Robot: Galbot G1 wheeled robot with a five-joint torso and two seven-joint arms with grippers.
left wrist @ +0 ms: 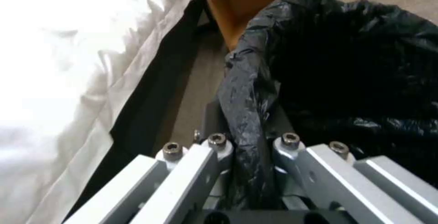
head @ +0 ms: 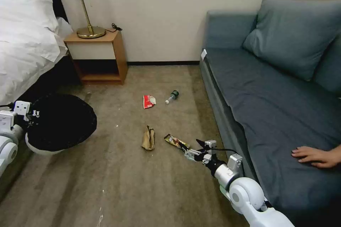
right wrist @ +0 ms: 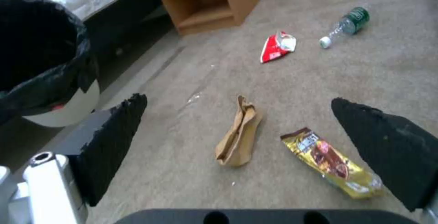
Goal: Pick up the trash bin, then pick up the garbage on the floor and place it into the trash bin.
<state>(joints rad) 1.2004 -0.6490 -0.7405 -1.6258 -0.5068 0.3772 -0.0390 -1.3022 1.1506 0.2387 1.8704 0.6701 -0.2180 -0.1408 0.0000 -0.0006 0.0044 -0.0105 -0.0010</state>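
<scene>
At the left of the head view my left gripper (head: 32, 115) is shut on the bag-covered rim of the trash bin (head: 60, 122), a white bin lined with a black bag; the pinched rim (left wrist: 248, 114) runs between its fingers. The garbage lies on the carpet floor (head: 117, 170): a red-and-white wrapper (head: 149, 101), a clear bottle (head: 172, 97), a brown paper bag (head: 149, 137) and a yellow snack wrapper (head: 176, 142). My right gripper (head: 191, 149) hangs open just above the yellow wrapper (right wrist: 331, 160), with nothing between its spread fingers (right wrist: 114, 128).
A wooden nightstand (head: 97, 56) with a brass lamp stands at the back wall, beside the bed (head: 25, 35). A blue-grey sofa (head: 277, 106) runs along the right, close to my right arm. A person's hand (head: 316, 156) rests on its seat.
</scene>
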